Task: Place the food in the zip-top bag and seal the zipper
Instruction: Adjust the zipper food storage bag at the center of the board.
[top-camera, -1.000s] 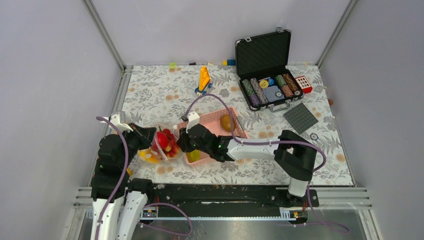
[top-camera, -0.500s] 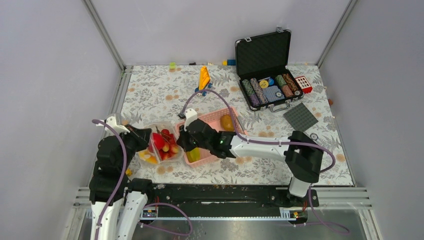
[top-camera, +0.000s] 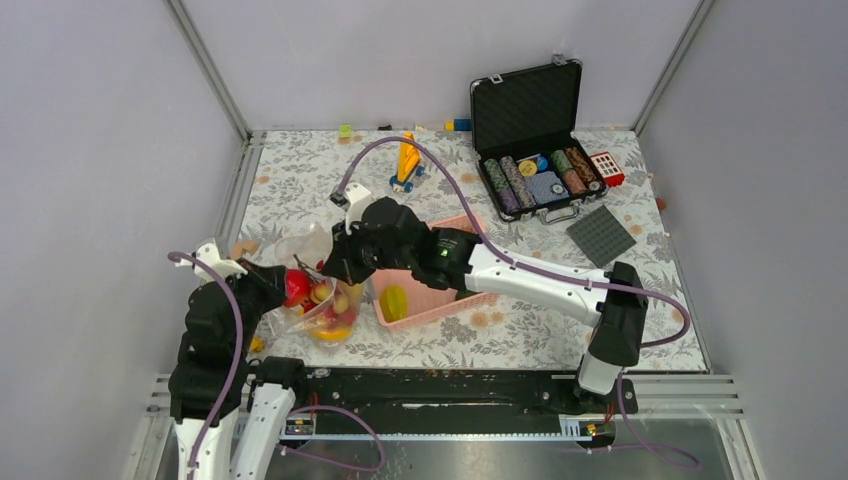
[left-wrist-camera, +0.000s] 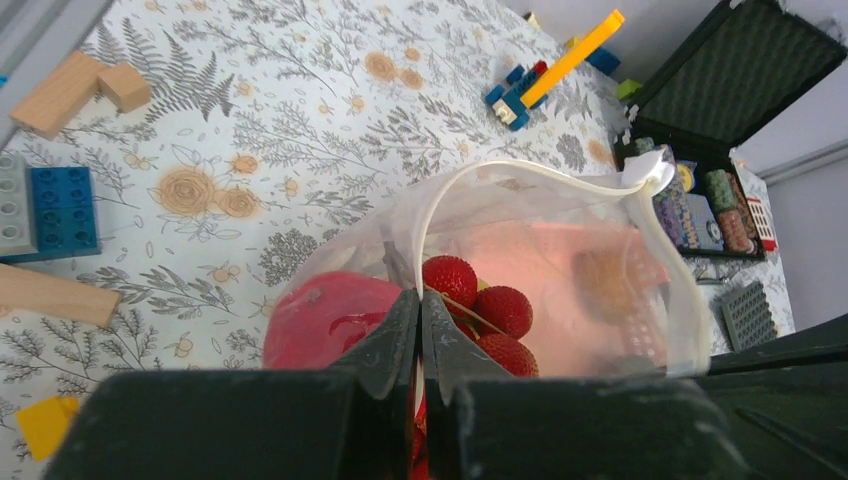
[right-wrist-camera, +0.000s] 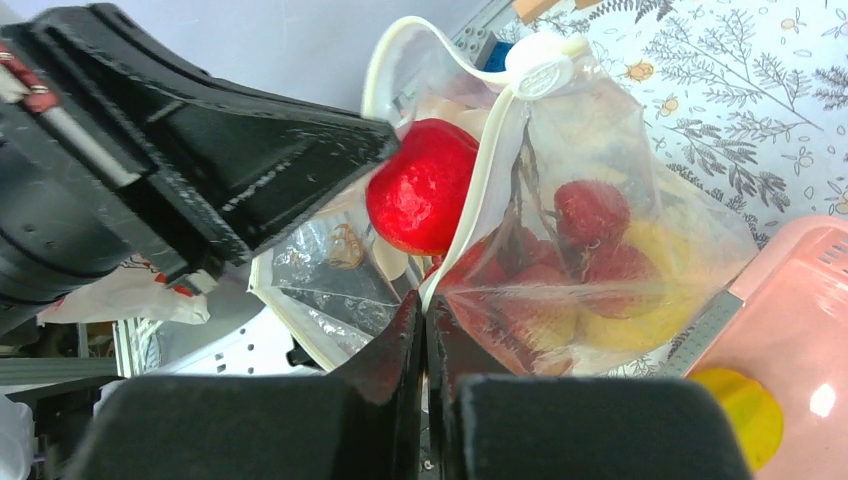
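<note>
I'm gripping the zip-top bag (top-camera: 318, 300) at the counter's eight o'clock. Left claw (left-wrist-camera: 420, 305) and right claw (right-wrist-camera: 425, 308) are both clamped tight on its zipper (right-wrist-camera: 487, 165), with food (right-wrist-camera: 420, 190) inside. Next, I judge, comes fetching the yellow piece (top-camera: 395, 300) from the pink basket (top-camera: 445, 300).

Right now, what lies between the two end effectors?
The zip-top bag with red and yellow food inside sits between the left end effector and right end effector, both pinching its zipper. The top view shows it.

The clear zip-top bag (right-wrist-camera: 600, 230) holds red and yellow food (right-wrist-camera: 425, 190) beside a pink basket (top-camera: 425, 316) on a grey-floral table (top-camera: 300, 180).
</note>
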